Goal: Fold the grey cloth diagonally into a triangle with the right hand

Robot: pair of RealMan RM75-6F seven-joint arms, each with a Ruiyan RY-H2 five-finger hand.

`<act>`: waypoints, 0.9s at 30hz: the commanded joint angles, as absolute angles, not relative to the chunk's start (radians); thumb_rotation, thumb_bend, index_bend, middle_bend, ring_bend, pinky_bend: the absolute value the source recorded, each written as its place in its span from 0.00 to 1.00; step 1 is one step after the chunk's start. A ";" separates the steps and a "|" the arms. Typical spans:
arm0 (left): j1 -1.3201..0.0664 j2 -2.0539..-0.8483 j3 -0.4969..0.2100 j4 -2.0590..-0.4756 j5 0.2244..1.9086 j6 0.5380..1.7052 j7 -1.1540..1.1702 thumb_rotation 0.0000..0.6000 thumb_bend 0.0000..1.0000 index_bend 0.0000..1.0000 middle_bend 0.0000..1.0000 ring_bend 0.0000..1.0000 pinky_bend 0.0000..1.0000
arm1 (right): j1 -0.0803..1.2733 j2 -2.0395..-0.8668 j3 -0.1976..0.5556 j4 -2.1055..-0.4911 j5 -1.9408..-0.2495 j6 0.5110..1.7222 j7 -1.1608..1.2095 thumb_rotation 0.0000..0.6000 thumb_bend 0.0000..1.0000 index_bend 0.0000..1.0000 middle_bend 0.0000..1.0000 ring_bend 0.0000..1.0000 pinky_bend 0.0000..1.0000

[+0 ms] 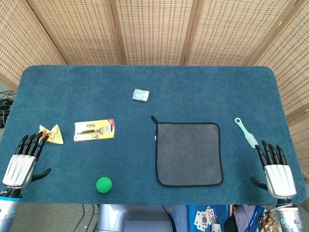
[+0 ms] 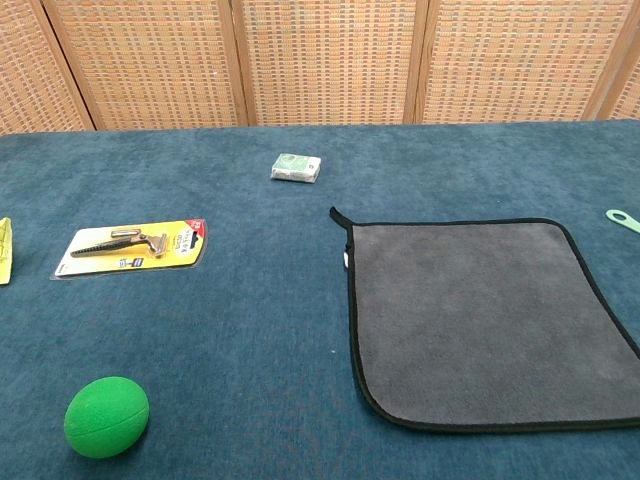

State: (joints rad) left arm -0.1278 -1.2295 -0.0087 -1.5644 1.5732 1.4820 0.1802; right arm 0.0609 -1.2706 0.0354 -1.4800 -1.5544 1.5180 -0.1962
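Lying flat near table (image 1: pixel 145 77) middle, grey cloth (image 1: pixel 188 153); beside it, right hand (image 1: pixel 276 169) with fingers released, left hand (image 1: pixel 24 161) likewise. Risking a crooked triangle if pinching hem off-corner.

Grey cloth (image 1: pixel 189 153) flat – both hands off it.

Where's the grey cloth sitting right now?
The grey cloth lies flat, right of table centre in the head view, between the green ball and the right hand.
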 commanded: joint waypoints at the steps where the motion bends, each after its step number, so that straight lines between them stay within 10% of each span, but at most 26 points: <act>1: -0.127 -1.229 -0.007 -1.565 1.575 1.483 0.179 1.00 0.17 0.00 0.00 0.00 0.00 | 0.060 -1.270 0.034 -1.481 -1.556 1.518 -0.197 1.00 0.03 0.00 0.00 0.00 0.00; 27: -0.125 -1.225 -0.004 -1.576 1.583 1.490 0.182 1.00 0.17 0.00 0.00 0.00 0.00 | 0.057 -1.260 0.027 -1.495 -1.572 1.527 -0.192 1.00 0.03 0.00 0.00 0.00 0.00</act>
